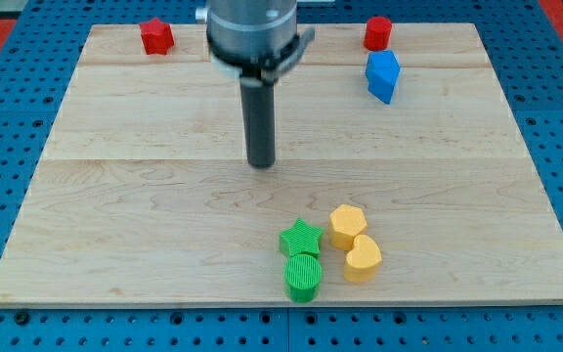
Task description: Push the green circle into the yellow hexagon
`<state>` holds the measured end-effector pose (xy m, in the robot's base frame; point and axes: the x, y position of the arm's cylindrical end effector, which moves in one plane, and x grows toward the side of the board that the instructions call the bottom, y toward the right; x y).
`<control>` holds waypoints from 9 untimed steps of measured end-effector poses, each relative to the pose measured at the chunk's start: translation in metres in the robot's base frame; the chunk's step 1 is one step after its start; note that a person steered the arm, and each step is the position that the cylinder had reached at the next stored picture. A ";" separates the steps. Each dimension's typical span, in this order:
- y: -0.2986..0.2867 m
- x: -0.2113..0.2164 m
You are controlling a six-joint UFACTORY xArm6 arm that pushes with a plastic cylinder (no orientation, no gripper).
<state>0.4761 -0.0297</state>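
Observation:
The green circle [303, 277] sits near the view's bottom edge of the wooden board, touching the green star [301, 239] just above it. The yellow hexagon [346, 226] lies to the upper right of the green circle, a small gap apart, and touches a yellow heart [363, 259] below it. My tip [260, 163] is on the board's middle, well above and left of the green star, touching no block.
A red block [156, 37] sits at the top left. A red cylinder [378, 33] and a blue block [383, 76] sit at the top right. The wooden board [115, 196] lies on a blue pegboard.

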 end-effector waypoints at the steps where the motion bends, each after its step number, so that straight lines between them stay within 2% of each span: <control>1: -0.023 0.062; 2: -0.041 0.129; 3: -0.038 0.143; 4: -0.038 0.143; 9: 0.127 0.141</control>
<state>0.6166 0.0974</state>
